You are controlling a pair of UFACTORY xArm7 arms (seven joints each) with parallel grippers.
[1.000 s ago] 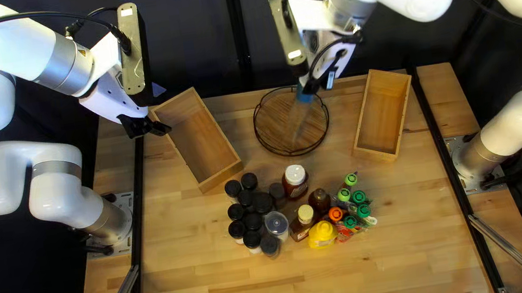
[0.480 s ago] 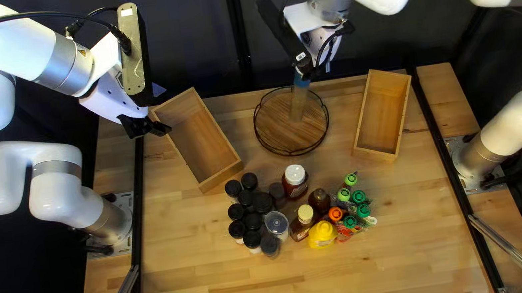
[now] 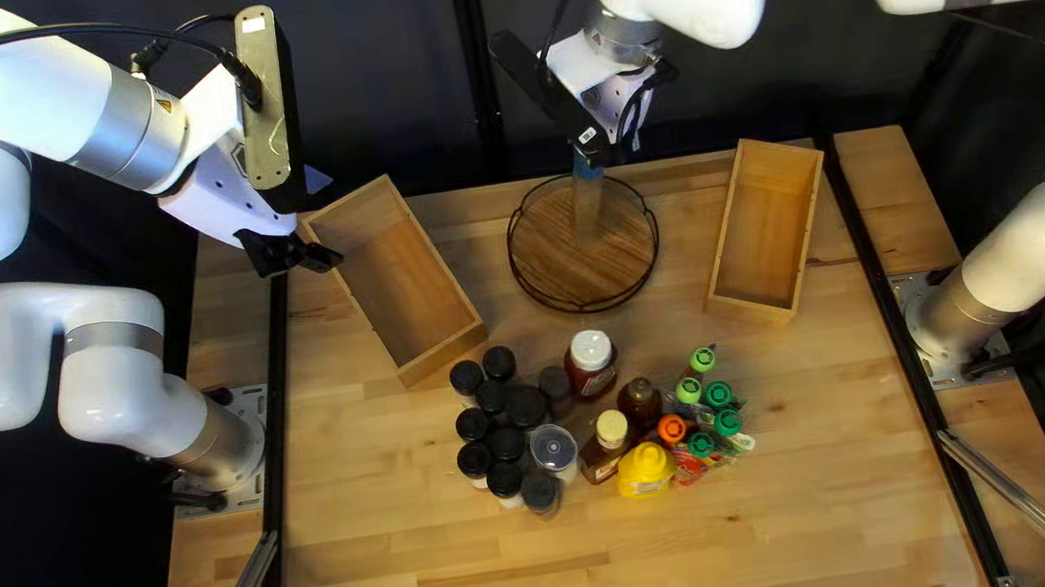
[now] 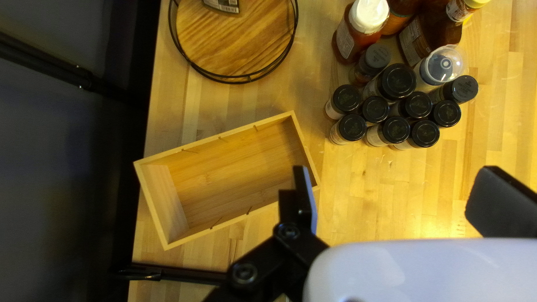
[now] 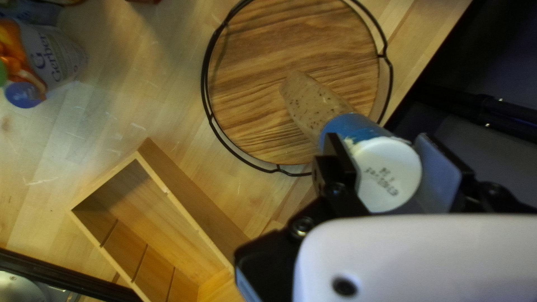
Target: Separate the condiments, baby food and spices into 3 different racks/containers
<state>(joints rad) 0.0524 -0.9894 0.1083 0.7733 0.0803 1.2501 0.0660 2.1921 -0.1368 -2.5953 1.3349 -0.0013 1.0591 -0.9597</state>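
My right gripper (image 3: 588, 164) holds a tan bottle with a blue band (image 3: 588, 207) over the round wire-rimmed wooden tray (image 3: 566, 261). In the right wrist view, both fingers of the gripper (image 5: 389, 162) touch the bottle (image 5: 316, 103) near its white end. My left gripper (image 3: 292, 254) hovers by the far end of the left wooden box (image 3: 405, 269); in its wrist view the gripper (image 4: 391, 193) stands open and empty. Black-lidded spice jars (image 3: 506, 444), sauce bottles (image 3: 591, 365), a yellow bottle (image 3: 644, 469) and green- and orange-capped pouches (image 3: 719, 394) stand grouped mid-table.
Another wooden box (image 3: 767, 228) lies right of the tray, angled. Black rails (image 3: 277, 407) run along both table sides. A dark curtain (image 3: 386, 69) hangs behind the table's far edge.
My right gripper has shifted leftward and slightly back with the bottle, which now hangs more upright above the tray. The left arm and the grouped items have stayed put.
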